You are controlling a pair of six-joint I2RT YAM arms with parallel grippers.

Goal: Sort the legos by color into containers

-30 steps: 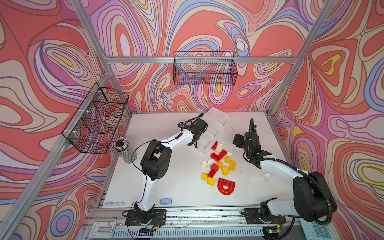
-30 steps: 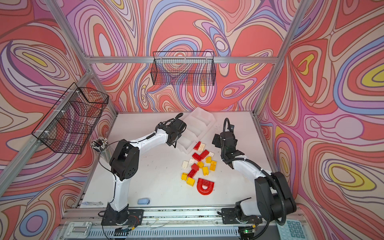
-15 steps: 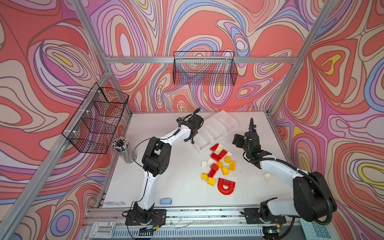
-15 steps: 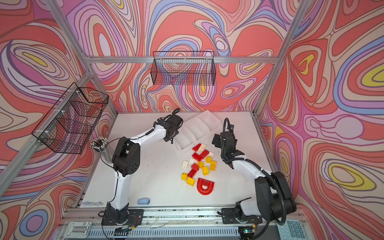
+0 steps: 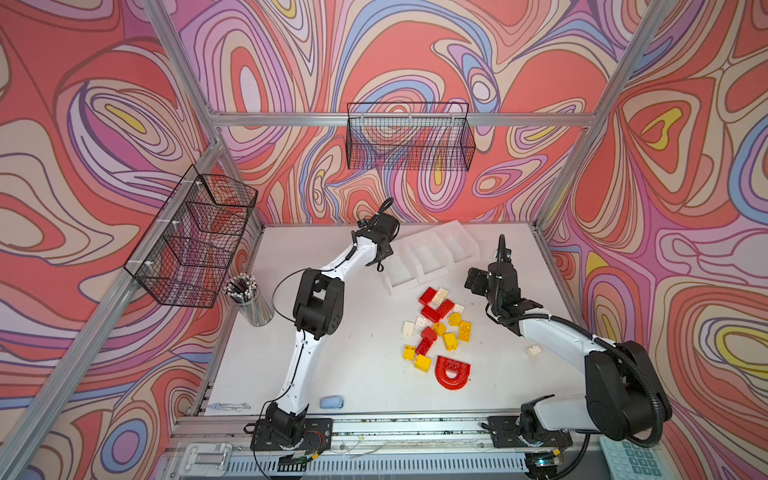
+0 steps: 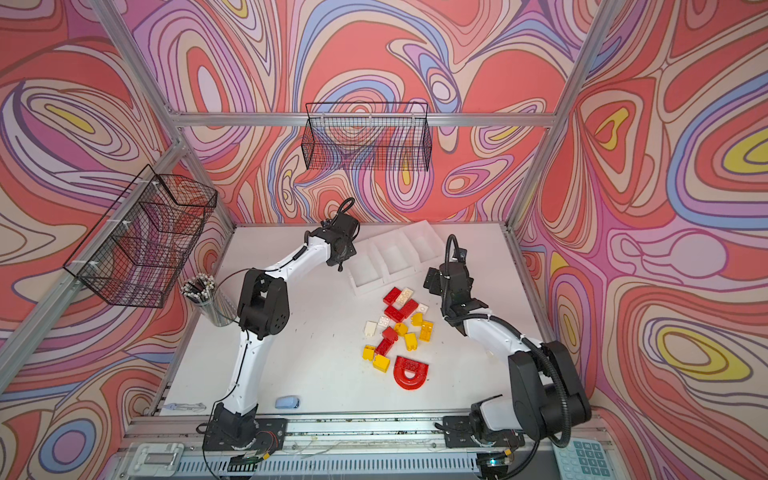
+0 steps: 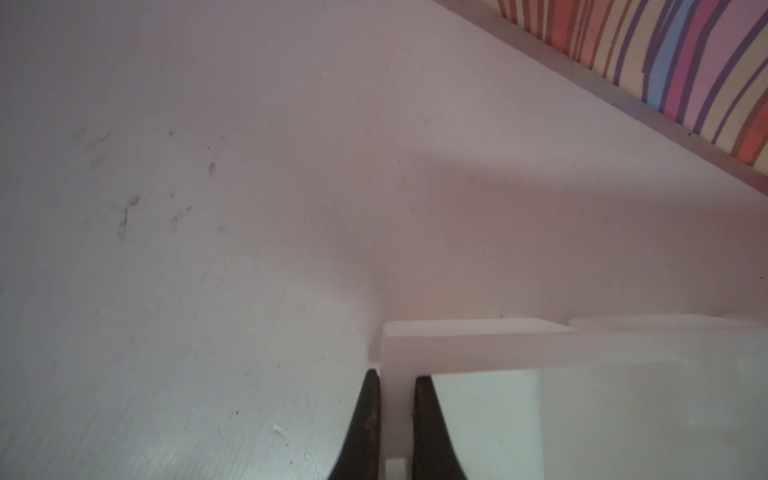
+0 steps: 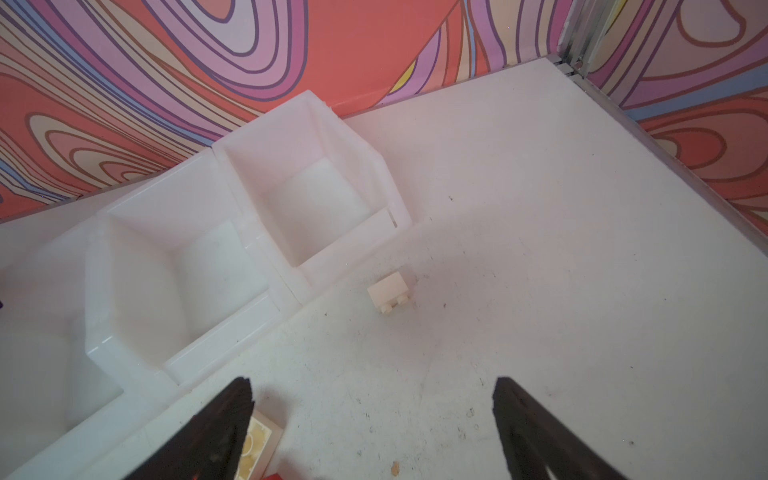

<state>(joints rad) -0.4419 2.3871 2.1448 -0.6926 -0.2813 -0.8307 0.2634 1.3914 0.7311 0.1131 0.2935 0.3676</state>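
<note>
Swirl-patterned walls enclose a white tabletop (image 5: pixel 353 365). Toward its back sit three joined white open-top plastic containers (image 5: pixel 467 245), angled. The black-fingered left gripper (image 7: pixel 397 386) is pinched tight on the end bin's side wall, one finger inside, one outside. The right gripper (image 8: pixel 372 384) hangs spread wide, holding nothing, just before the bins. Chunky red, yellow and cream plastic legos (image 5: pixel 434 313) lie clustered on the table in front of the containers, a large red arch (image 5: pixel 453 372) nearest the front edge. One small cream brick (image 8: pixel 390 293) lies beside the opposite end bin's corner.
</note>
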